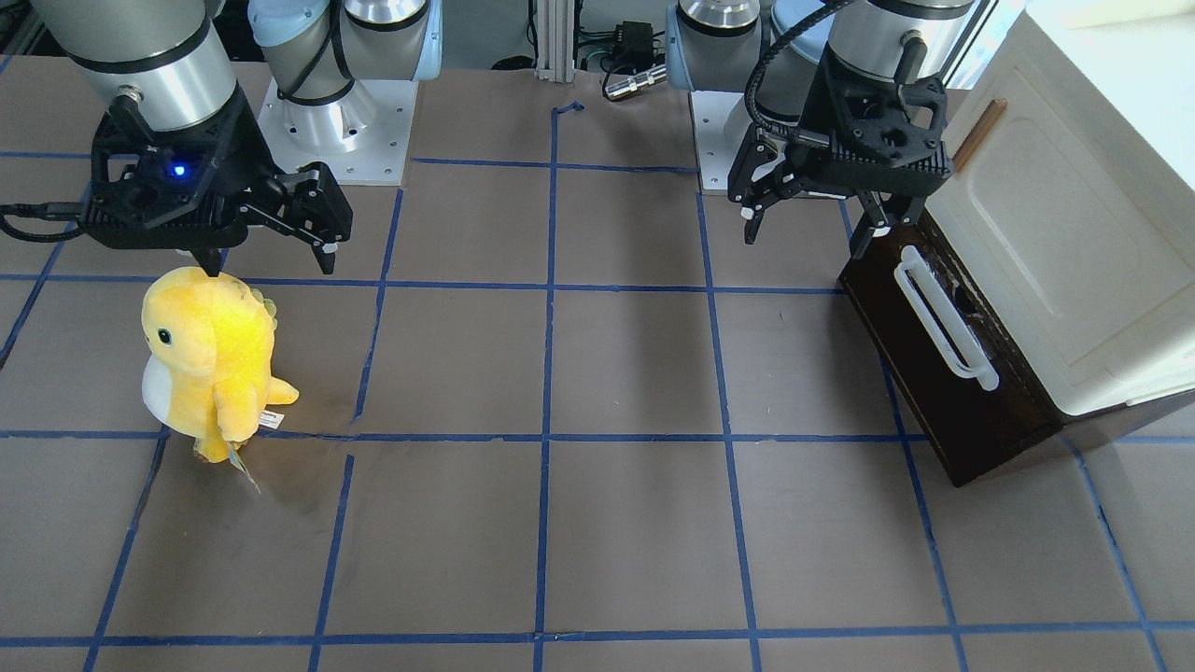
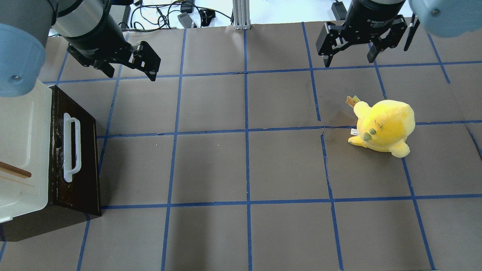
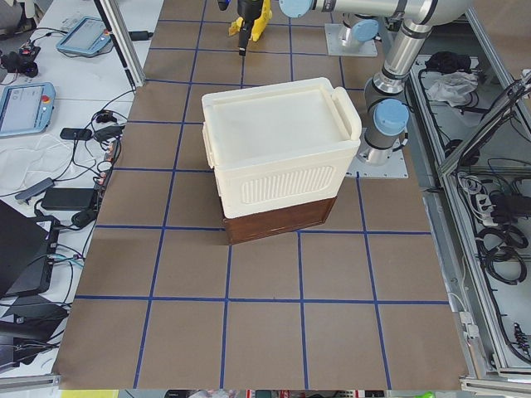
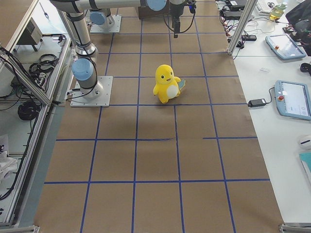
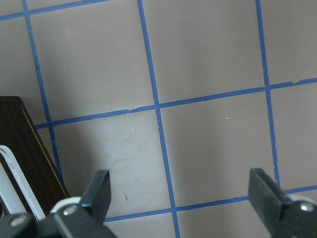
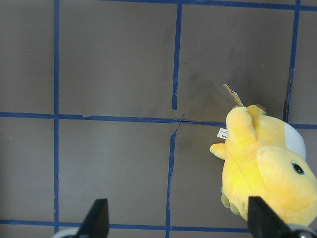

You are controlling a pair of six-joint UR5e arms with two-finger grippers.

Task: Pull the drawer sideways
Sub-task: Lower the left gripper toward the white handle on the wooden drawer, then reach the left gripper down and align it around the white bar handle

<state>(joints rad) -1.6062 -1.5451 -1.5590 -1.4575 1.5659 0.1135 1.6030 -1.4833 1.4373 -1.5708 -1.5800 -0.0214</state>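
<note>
The drawer's dark brown front [image 1: 920,383] with its long white bar handle [image 1: 943,322] sits under the cream cabinet [image 1: 1055,233]; its inside does not show. It also shows in the overhead view [image 2: 81,150] and at the left edge of the left wrist view [image 5: 25,148]. My left gripper [image 1: 805,245] is open and empty, hovering just beyond the handle's far end, and shows in the overhead view [image 2: 131,75] and its wrist view [image 5: 181,193]. My right gripper [image 2: 348,62] is open and empty, above the table on the other side.
A yellow plush toy [image 2: 384,126] stands on the brown mat below my right gripper [image 1: 271,266] and shows in the right wrist view [image 6: 267,168]. The cabinet's cream door has a small wooden handle [image 2: 15,170]. Blue tape lines grid the mat.
</note>
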